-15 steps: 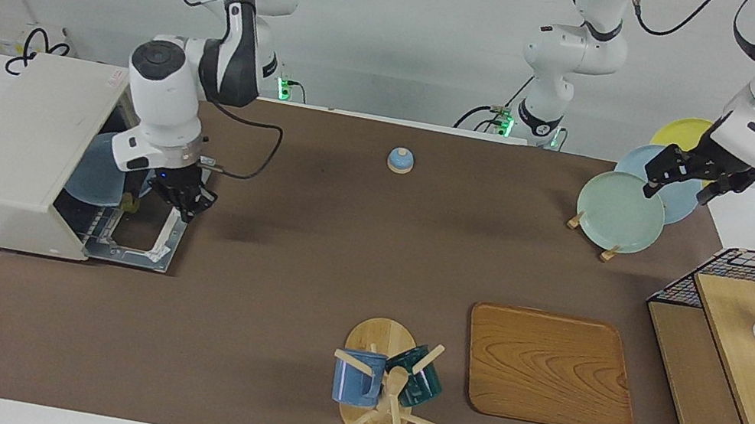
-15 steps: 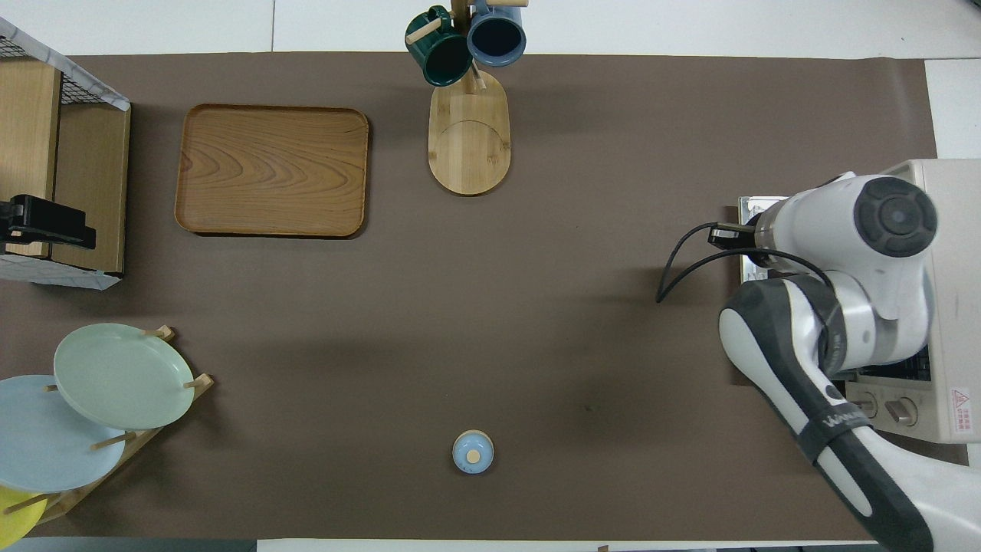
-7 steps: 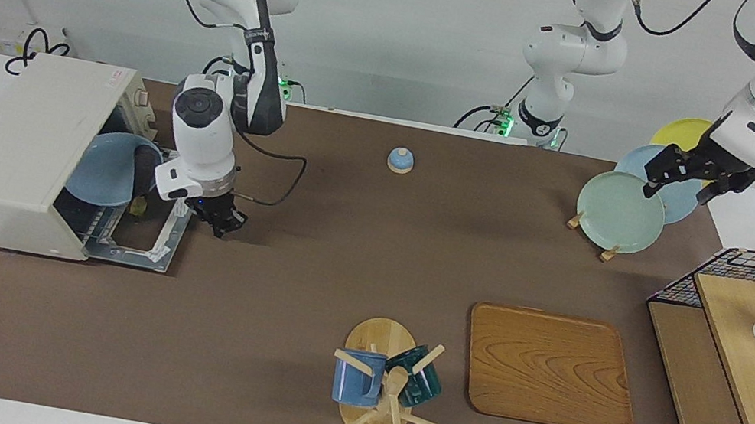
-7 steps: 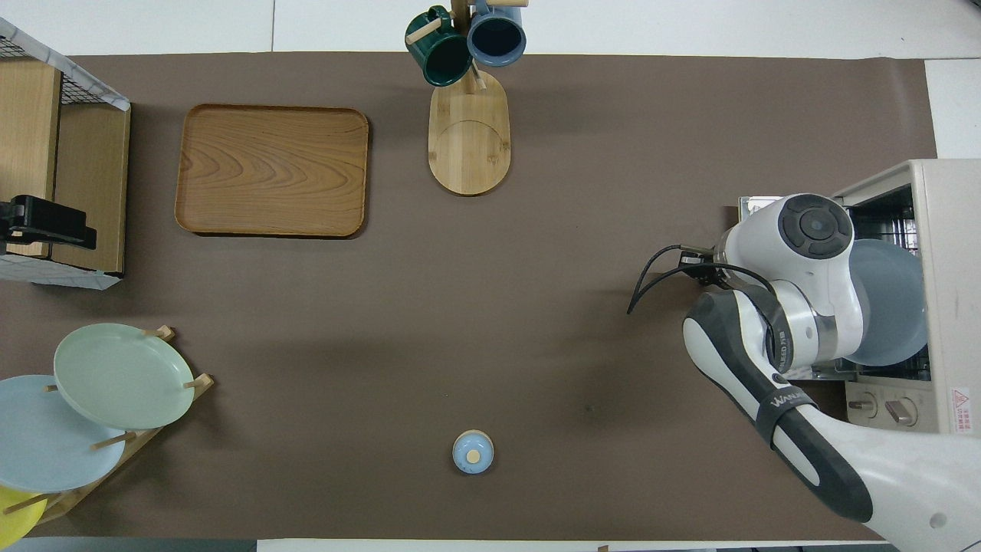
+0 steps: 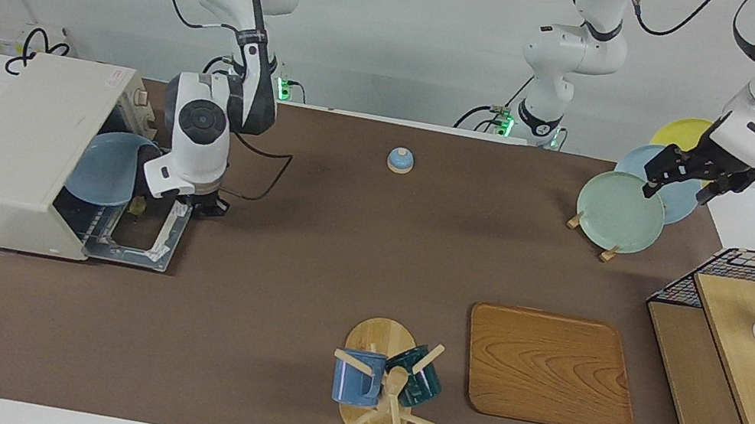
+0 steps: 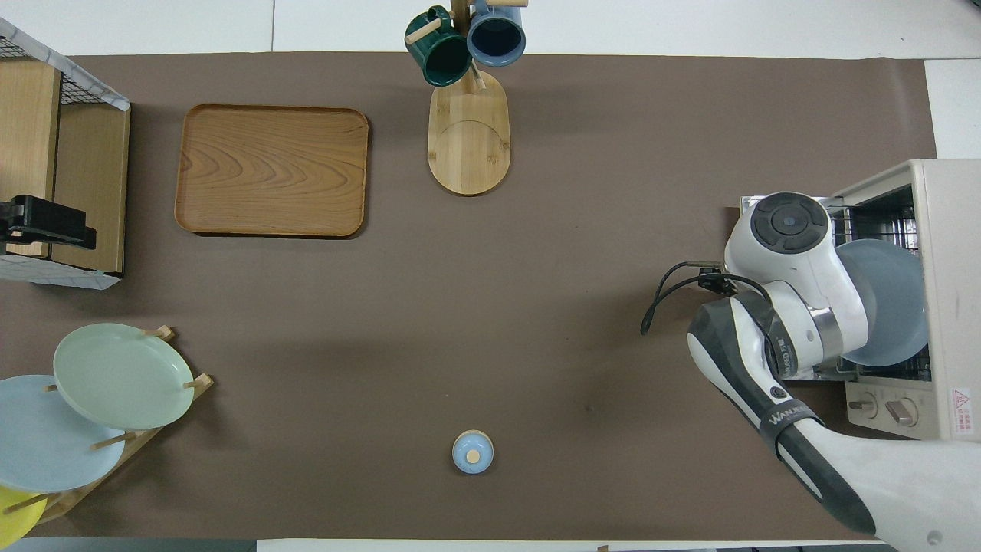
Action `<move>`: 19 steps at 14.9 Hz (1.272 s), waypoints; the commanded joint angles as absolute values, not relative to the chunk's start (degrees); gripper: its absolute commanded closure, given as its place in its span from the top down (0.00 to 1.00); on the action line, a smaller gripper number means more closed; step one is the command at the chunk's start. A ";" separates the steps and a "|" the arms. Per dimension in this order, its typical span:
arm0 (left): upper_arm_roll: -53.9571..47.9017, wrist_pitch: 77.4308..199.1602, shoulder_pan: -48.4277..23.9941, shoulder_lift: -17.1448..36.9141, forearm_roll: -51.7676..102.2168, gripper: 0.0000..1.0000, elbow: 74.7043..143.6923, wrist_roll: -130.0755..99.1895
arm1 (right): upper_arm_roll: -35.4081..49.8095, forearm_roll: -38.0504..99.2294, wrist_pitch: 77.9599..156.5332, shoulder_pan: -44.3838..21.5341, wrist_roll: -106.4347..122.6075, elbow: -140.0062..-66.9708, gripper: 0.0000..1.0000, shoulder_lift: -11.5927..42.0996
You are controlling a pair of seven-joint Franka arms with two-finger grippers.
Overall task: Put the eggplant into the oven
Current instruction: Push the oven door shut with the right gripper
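The off-white oven [image 5: 17,141] stands at the right arm's end of the table, its door [image 5: 139,244] folded down flat. Inside it, a blue plate [image 5: 102,167] rests on the rack. The dark eggplant [image 5: 141,174] lies along the plate's edge at the oven mouth, its green stem end toward the door. My right gripper [image 5: 207,207] is shut and empty, just off the door's corner and apart from the eggplant. In the overhead view the right arm [image 6: 789,261] covers the eggplant. My left gripper [image 5: 689,182] waits open high over the wire-and-wood shelf.
A rack holds a green plate [image 5: 618,210], a blue one and a yellow one. On the mat are a small blue lidded pot [image 5: 400,160], a wooden tray [image 5: 548,366] and a mug tree [image 5: 382,384]. A wire-and-wood shelf [image 5: 750,348] stands at the left arm's end.
My right gripper has drawn back from the oven mouth, shut and empty, leaving the eggplant on the blue plate inside. The left arm has not moved.
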State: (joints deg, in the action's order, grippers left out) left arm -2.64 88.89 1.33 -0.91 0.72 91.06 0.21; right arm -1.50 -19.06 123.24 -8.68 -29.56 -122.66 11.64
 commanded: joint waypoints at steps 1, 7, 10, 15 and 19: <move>-3.08 88.77 1.85 -1.58 -0.35 1.00 91.67 -0.35 | -1.93 -23.55 114.46 -5.90 -24.82 -114.90 0.00 11.69; -3.08 88.77 1.85 -1.58 -0.35 1.00 91.67 -0.35 | -1.85 -22.59 105.92 -0.80 -8.97 -108.28 0.00 7.13; -3.08 88.77 1.85 -1.58 -0.35 1.00 91.67 -0.35 | -1.85 -22.41 104.24 0.00 -7.21 -108.28 0.00 6.24; -3.08 88.77 1.85 -1.58 -0.35 1.00 91.67 -0.35 | -1.93 -17.51 103.02 1.57 -4.07 -108.28 0.00 3.08; -3.08 88.77 1.85 -1.58 -0.35 1.00 91.67 -0.35 | -2.02 -11.97 102.92 4.92 2.28 -107.93 0.11 1.15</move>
State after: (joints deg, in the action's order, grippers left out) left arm -2.64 88.89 1.33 -0.91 0.72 91.06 0.18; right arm -2.33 -15.58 103.27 2.94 -0.78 -108.01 2.82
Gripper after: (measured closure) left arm 0.000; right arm 0.974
